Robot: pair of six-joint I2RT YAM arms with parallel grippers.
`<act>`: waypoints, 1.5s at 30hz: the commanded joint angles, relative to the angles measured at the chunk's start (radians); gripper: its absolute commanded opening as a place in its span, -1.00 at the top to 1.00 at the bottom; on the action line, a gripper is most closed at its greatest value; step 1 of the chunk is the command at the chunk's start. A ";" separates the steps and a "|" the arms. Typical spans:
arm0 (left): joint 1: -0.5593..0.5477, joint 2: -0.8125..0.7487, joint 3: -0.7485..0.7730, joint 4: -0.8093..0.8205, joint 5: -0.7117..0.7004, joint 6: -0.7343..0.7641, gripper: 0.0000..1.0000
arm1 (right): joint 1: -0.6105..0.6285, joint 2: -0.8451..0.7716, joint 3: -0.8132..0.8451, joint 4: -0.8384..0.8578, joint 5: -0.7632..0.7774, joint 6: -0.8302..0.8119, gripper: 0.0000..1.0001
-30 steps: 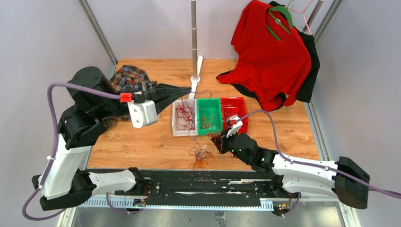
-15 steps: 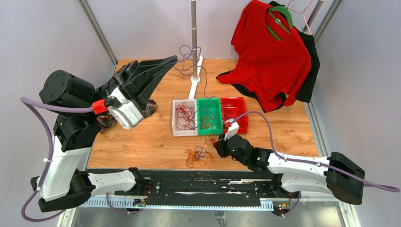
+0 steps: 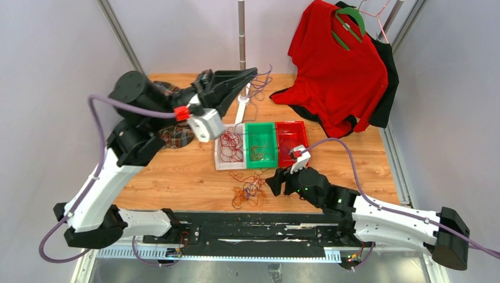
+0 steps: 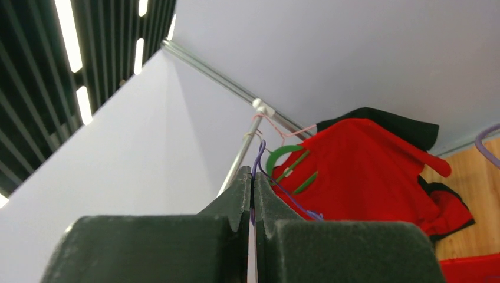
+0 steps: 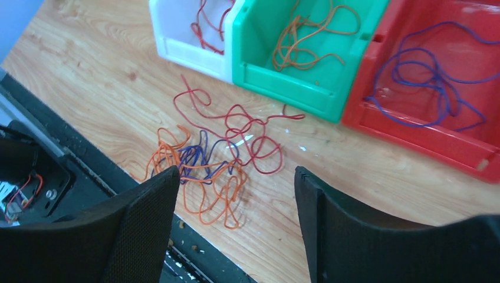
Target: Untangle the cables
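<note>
The cables (image 5: 206,171) lie as one loose knot of red, orange and purple-blue loops on the desk (image 3: 171,177), near its front edge and just in front of three bins. My right wrist view shows the loops more clearly. The top view shows only a small tangle. The wrist view also shows the sorting well: red loops in the white bin (image 5: 188,54), orange ones in the green bin (image 5: 283,78), purple-blue ones in the red bin (image 5: 413,134).

My right gripper (image 5: 236,172) stands just to the right of the knot, its jaws released and wide apart, with nothing in them. The knot shows between the two fingers.

One purple cable (image 4: 260,154) is up in the air. My left gripper (image 3: 253,72) is raised over the back edge of the desk, jaws clenched on it. The left wrist view shows this pinch: the cable comes out from between the fingers and runs in front of the red shirt (image 4: 365,165) and the green hanger (image 4: 289,162).

For room, bare wood lies to the left of the knot and to the right of the bins. The shirt covers the back right corner, a pole (image 3: 242,35) stands at the middle of the back edge, and a plaid cloth (image 3: 174,135) lies toward the left edge, partly under my left arm.
</note>
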 commanded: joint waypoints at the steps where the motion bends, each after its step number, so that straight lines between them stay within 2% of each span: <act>1: -0.003 0.040 -0.050 0.087 0.010 -0.021 0.99 | -0.011 -0.093 0.011 -0.140 0.179 0.076 -0.43; 7: -0.003 0.129 -0.108 0.180 -0.001 -0.075 0.99 | -0.013 -0.203 0.035 -0.344 0.510 0.190 -0.43; 14: -0.004 0.277 -0.140 0.261 -0.039 -0.106 0.99 | -0.036 -0.191 0.043 -0.401 0.672 0.192 -0.44; 25: 0.011 0.491 -0.131 0.306 -0.107 -0.083 0.99 | -0.168 -0.279 -0.032 -0.400 0.634 0.250 -0.41; 34: 0.034 0.576 -0.160 0.255 -0.122 -0.058 0.99 | -0.225 -0.371 -0.064 -0.406 0.621 0.217 -0.39; 45: 0.032 0.648 -0.197 0.142 -0.094 -0.247 0.99 | -0.313 -0.327 -0.044 -0.388 0.523 0.246 -0.37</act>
